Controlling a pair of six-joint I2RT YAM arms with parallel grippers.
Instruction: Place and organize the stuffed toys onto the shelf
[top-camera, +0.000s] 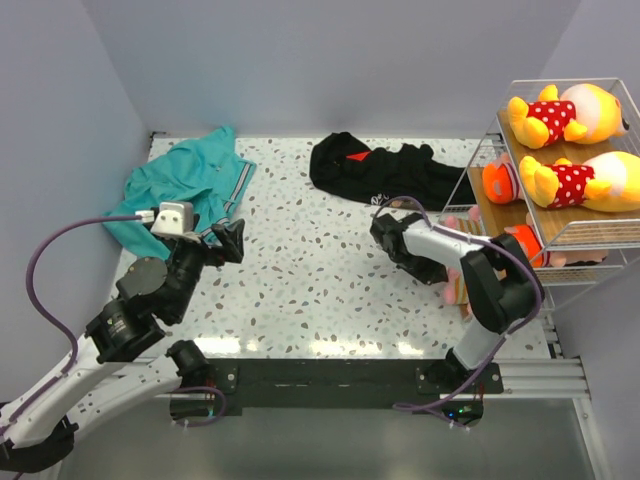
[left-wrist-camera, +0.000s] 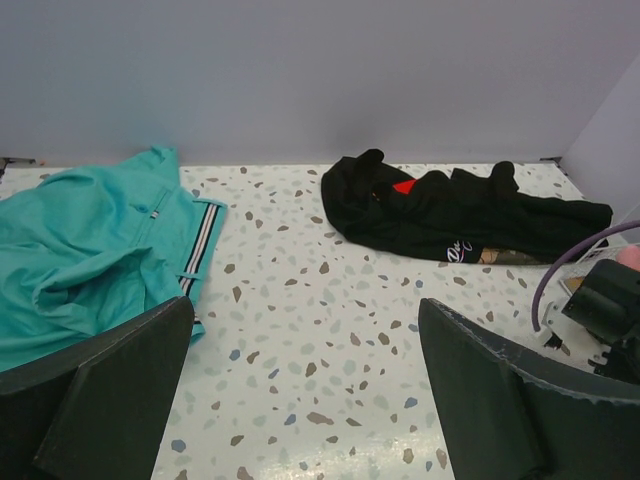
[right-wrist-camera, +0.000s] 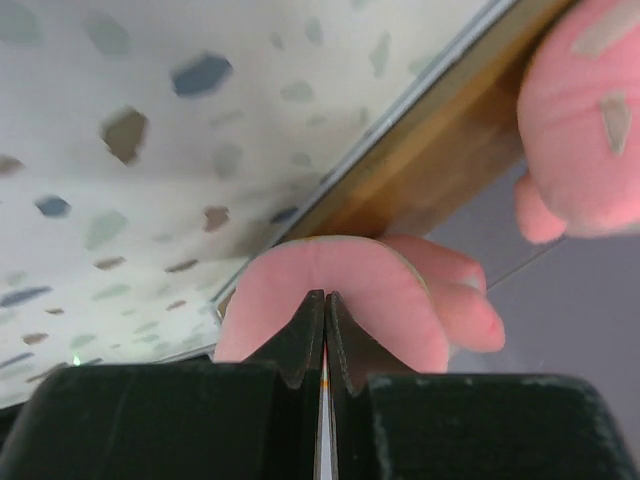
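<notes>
The shelf (top-camera: 560, 232) is a white wire rack with wooden boards at the far right. Two yellow-orange bears in red dotted tops (top-camera: 565, 112) (top-camera: 585, 182) lie on its top tier, and orange plush parts (top-camera: 499, 181) show on lower tiers. My right gripper (top-camera: 451, 284) is at the shelf's low left corner. In the right wrist view it (right-wrist-camera: 325, 296) is shut and empty against a pink pig (right-wrist-camera: 345, 268), beside the wooden board (right-wrist-camera: 440, 150). More pink plush (right-wrist-camera: 585, 120) is at the upper right. My left gripper (top-camera: 232, 241) (left-wrist-camera: 305, 306) is open and empty over the table.
A teal polo shirt (top-camera: 185, 185) (left-wrist-camera: 90, 250) lies at the back left. A black garment with a red mark (top-camera: 385, 170) (left-wrist-camera: 450, 210) lies at the back middle, near the shelf. Walls close in the table on three sides.
</notes>
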